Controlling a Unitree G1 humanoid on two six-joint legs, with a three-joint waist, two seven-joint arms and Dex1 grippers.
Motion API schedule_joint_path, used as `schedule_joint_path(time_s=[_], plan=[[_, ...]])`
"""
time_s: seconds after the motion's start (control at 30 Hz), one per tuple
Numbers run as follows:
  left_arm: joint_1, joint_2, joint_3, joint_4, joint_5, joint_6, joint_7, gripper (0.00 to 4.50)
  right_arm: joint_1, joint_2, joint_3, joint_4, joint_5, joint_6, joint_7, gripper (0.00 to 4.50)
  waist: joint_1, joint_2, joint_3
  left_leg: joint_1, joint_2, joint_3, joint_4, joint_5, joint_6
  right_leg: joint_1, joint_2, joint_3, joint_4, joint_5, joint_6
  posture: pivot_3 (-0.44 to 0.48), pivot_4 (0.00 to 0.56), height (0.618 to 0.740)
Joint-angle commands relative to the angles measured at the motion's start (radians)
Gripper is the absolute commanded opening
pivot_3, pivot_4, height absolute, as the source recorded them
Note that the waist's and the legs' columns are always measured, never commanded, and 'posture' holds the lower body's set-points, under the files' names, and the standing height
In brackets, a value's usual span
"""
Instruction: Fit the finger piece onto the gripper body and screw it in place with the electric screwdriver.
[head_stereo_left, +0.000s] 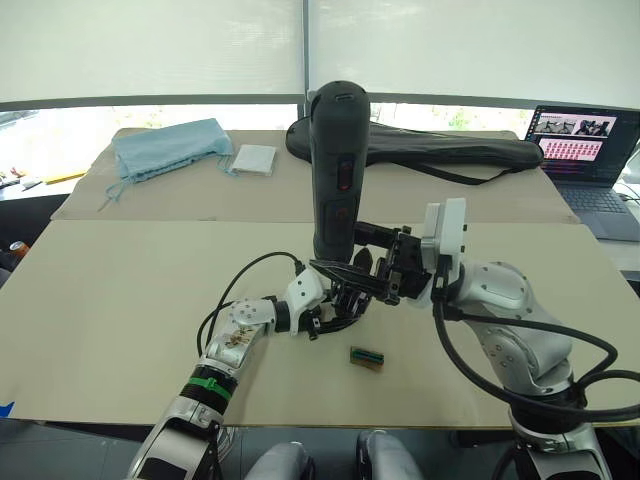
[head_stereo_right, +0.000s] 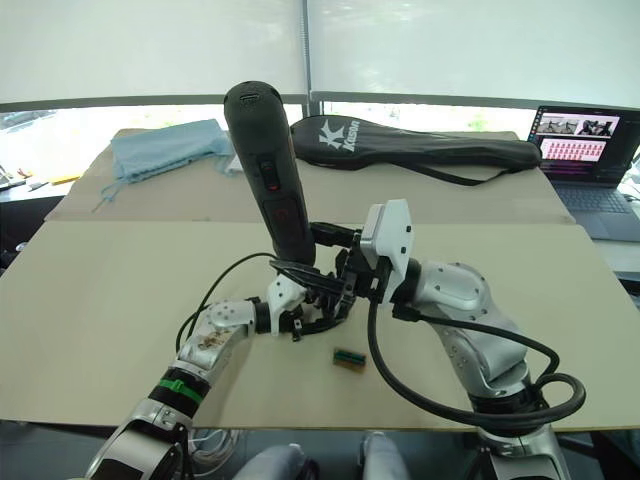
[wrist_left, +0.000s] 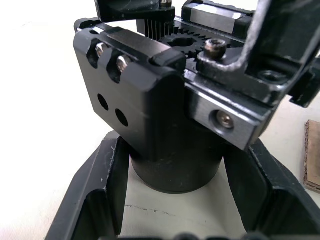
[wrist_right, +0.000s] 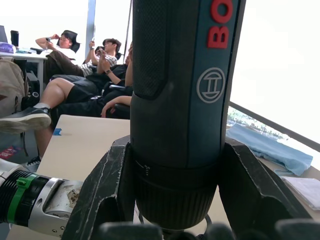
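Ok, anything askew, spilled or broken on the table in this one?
Nothing stands out. The right gripper holds the electric screwdriver upright over the gripper body, which the left gripper clamps. A small green block lies loose nearby.

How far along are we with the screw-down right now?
Looks done: the right end effector has picked up the electric screwdriver and holds it upright. In hand: the left end effector clamps the gripper body, and the screwdriver stands over it. Left: driving the screws. I cannot tell whether the finger piece is seated.

Matt black plastic electric screwdriver (wrist_right: 175, 100), dull metal gripper body (wrist_left: 165, 100), blue cloth (head_stereo_left: 170, 147)
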Motion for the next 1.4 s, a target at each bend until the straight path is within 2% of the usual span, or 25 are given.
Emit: schedule_joint_path(time_s=[0.03,1.4], plan=[[0.018,0.006,-0.023,0.025,0.022,0.034,0.003,2.26,-0.009,0.011,-0.013,-0.021,-0.005,-0.046,0.004,1.93,0.0,0.0,0.0,0.0,0.0,0.0,0.0,0.0,0.0,0.0,0.0,0.0,0.0,0.0,0.0,0.0,0.15,0.74],[0.021,0.006,-0.026,0.01,0.017,0.055,0.003,2.26,0.01,0.007,0.003,-0.014,-0.085,-0.035,0.003,1.93,0.0,0.0,0.0,0.0,0.0,0.0,0.0,0.0,0.0,0.0,0.0,0.0,0.0,0.0,0.0,0.0,0.15,0.74]])
